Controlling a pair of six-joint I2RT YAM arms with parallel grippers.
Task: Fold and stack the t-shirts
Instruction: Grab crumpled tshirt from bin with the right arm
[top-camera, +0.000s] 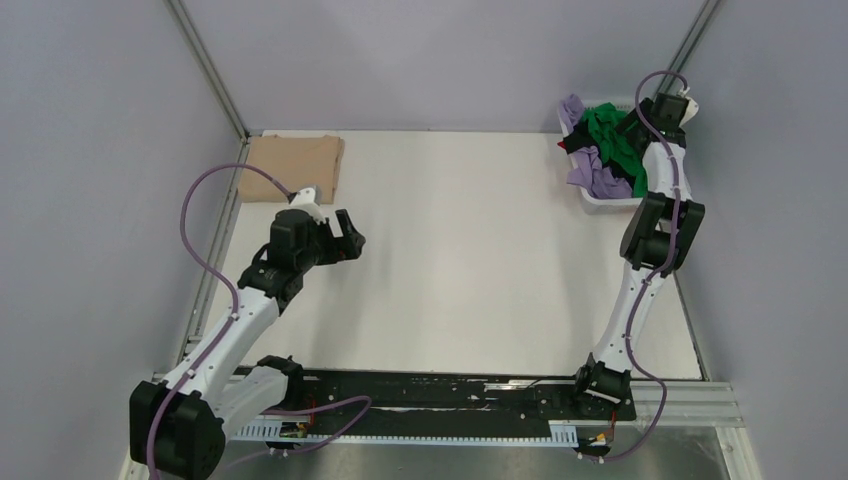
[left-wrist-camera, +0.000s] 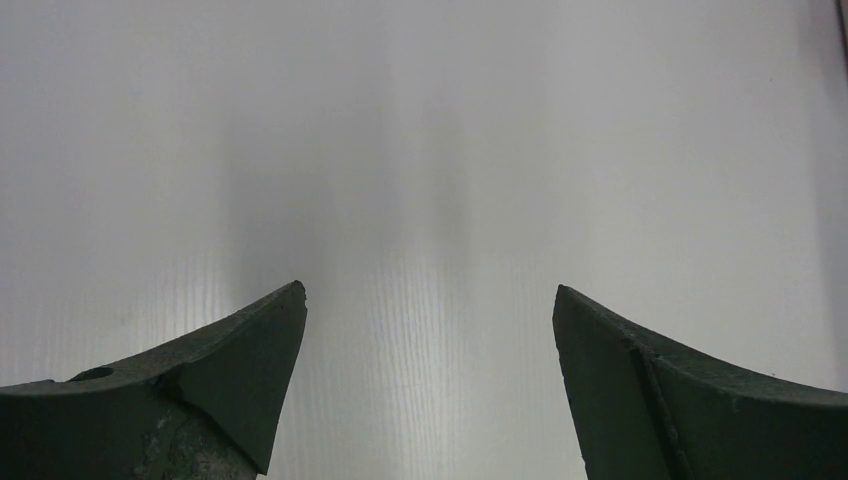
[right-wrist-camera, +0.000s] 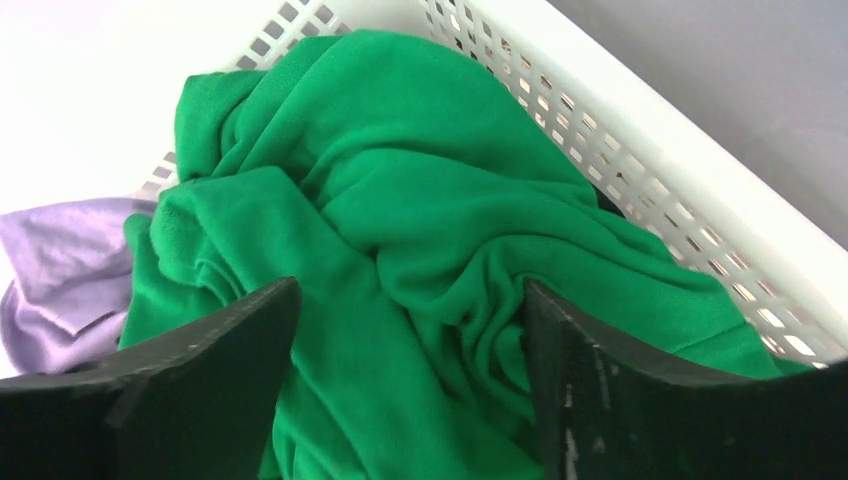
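Tan tee (top-camera: 296, 167): you'll find it folded flat into a neat rectangle in the far left corner of the table (top-camera: 460, 250), lying by itself.
Green tee (right-wrist-camera: 420, 230): bright green and crumpled in deep folds; you can see it heaped on top inside the basket (right-wrist-camera: 640, 150) at the far right.
Lilac tee (top-camera: 597, 178): pale purple and bunched up; look under and to the left of the green one, where part of it spills over the basket's left rim.
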